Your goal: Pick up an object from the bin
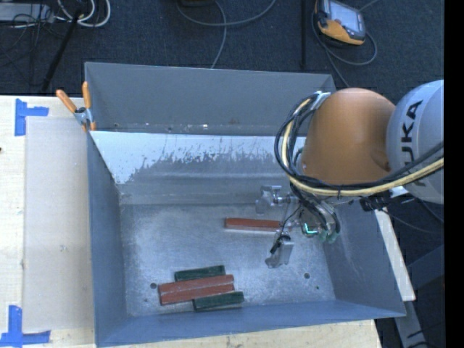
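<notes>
A flat red-brown bar (246, 224) lies on the bin floor right of the middle, its length running left to right. My gripper (276, 225) hangs at the bar's right end and is open. One finger (271, 195) stands on the far side of that end and the other finger (279, 251) on the near side, so the bar's end lies in the gap between them. I cannot tell whether either finger touches the bar.
Near the front left of the bin, four flat bars lie side by side: a dark green one (199, 273), two red-brown ones (196, 288) and another dark green one (218, 301). The arm's orange cover and cables overhang the bin's right side.
</notes>
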Controlling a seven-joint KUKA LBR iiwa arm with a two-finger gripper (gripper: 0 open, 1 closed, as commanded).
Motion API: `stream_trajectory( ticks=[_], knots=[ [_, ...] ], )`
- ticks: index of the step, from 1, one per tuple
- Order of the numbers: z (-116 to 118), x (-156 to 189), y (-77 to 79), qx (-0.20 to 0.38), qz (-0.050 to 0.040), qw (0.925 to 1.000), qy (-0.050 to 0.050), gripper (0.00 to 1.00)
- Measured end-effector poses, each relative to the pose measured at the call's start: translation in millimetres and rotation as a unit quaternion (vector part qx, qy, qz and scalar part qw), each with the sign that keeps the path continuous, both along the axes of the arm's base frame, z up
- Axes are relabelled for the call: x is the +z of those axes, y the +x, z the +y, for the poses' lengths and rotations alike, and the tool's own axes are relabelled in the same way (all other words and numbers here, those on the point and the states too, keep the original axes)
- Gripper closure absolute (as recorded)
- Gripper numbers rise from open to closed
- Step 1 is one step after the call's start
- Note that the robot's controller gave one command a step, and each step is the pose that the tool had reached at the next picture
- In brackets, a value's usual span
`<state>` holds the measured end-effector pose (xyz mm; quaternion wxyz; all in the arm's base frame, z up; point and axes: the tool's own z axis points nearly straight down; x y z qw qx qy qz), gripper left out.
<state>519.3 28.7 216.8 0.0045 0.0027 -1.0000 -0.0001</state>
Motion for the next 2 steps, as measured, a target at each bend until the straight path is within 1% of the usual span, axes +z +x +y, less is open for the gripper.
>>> stream_trajectory(
  ticks=[1,2],
  knots=[
    [-17.1,-147.5,73.8,0.011,-0.0025,0.9999,0.0,0.0],
    [-16.9,-142.9,74.8,0.01,-0.0048,0.9999,0.0,1.0]
  ],
)
